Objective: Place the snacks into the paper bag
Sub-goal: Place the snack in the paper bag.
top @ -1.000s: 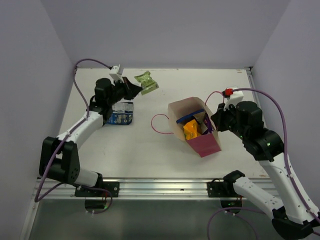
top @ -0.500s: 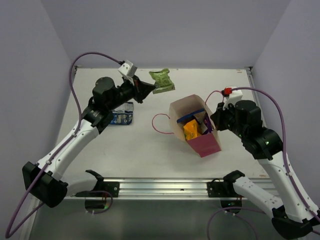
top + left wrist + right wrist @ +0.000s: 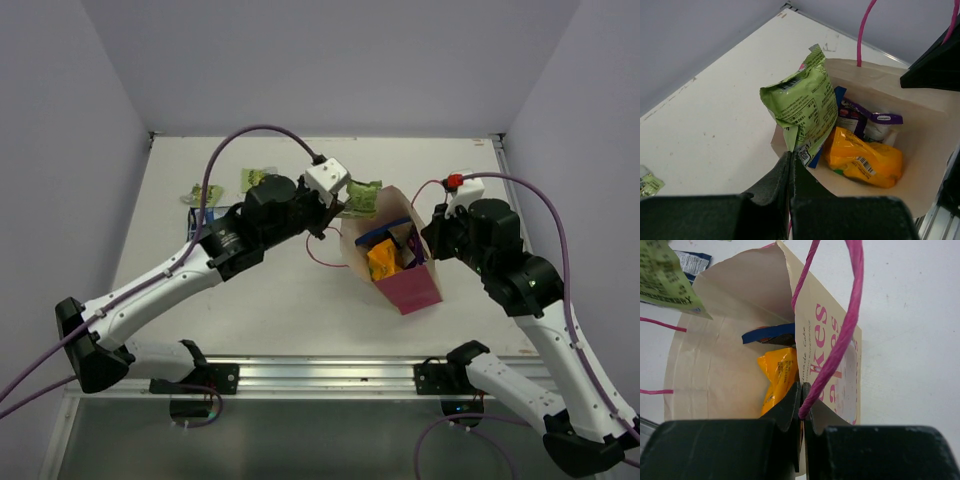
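The paper bag (image 3: 412,288) lies tilted with its mouth facing back-left. My right gripper (image 3: 802,412) is shut on its right rim, holding the mouth wide. Inside are an orange packet (image 3: 865,157), a purple one (image 3: 867,120) and a dark blue one (image 3: 770,333). My left gripper (image 3: 791,155) is shut on the bottom corner of a green packet (image 3: 802,107), which hangs at the bag's mouth over its back-left rim. Two more small green packets (image 3: 207,193) (image 3: 255,178) lie on the table at the back left.
A dark blue packet (image 3: 692,262) lies on the table to the left of the bag. The bag's second pink handle loop (image 3: 318,258) trails onto the table on its left. The left arm (image 3: 180,275) stretches diagonally across the table's left half. Walls enclose the back and sides.
My left arm has swung right from the back-left corner, carrying the green packet to the bag's mouth. The right arm and the bag have not moved.
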Controlling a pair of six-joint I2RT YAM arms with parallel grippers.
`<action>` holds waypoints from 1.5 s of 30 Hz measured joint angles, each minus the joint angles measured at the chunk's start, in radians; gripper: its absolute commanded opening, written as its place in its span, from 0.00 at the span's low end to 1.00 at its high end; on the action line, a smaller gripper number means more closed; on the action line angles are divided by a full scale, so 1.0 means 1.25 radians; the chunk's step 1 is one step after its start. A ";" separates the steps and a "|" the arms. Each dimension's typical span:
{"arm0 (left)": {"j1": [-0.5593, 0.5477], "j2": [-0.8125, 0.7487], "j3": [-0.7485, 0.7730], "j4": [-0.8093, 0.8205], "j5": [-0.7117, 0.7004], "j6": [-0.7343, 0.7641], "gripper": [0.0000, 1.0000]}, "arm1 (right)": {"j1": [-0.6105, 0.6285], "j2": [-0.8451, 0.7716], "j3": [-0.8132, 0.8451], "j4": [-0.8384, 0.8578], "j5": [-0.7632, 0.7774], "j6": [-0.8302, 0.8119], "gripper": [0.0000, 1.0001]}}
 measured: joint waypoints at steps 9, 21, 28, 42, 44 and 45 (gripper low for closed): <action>-0.125 0.134 0.095 -0.094 -0.237 0.097 0.00 | 0.000 0.005 0.002 0.001 0.005 0.000 0.03; -0.214 0.282 0.182 -0.108 -0.431 0.226 0.00 | 0.000 -0.002 0.001 -0.001 0.021 0.000 0.03; -0.218 0.378 0.222 -0.102 -0.491 0.270 0.00 | 0.000 -0.009 -0.002 -0.003 0.021 0.000 0.03; -0.218 0.461 0.238 -0.056 -0.501 0.287 0.04 | 0.000 -0.019 -0.015 0.003 0.021 0.000 0.03; -0.216 0.470 0.237 -0.045 -0.500 0.280 0.05 | 0.000 -0.020 -0.016 0.004 0.022 0.000 0.03; -0.212 0.473 0.233 -0.037 -0.493 0.278 0.06 | 0.000 -0.021 -0.018 0.004 0.022 0.000 0.03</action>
